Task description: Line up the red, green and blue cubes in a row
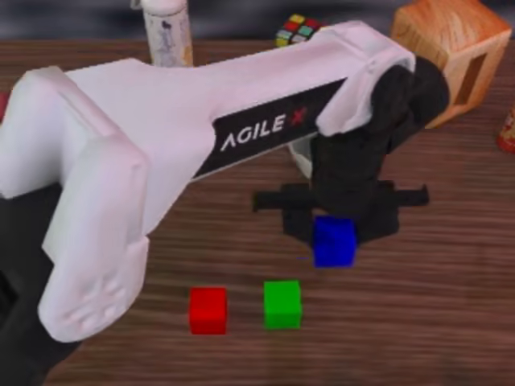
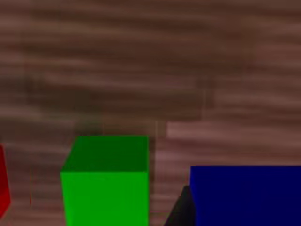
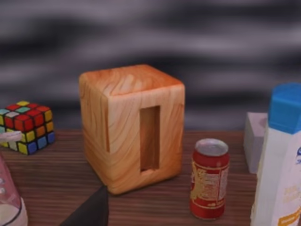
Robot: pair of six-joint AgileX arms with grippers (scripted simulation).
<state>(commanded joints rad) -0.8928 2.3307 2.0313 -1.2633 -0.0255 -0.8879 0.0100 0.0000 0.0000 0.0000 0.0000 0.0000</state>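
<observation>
The red cube and the green cube sit side by side near the table's front, a small gap between them. The blue cube hangs just behind and to the right of the green one, looking slightly bigger than the other two. My left gripper reaches in from the left and is shut on it from above. In the left wrist view the blue cube fills the corner beside a dark fingertip, with the green cube next to it and a sliver of the red cube. My right gripper is parked, out of the top view.
At the back stand a wood-grain box with a slot, a multicoloured puzzle cube and a white bottle. A red can is at the right edge. The right wrist view adds a blue-capped bottle and a shoe.
</observation>
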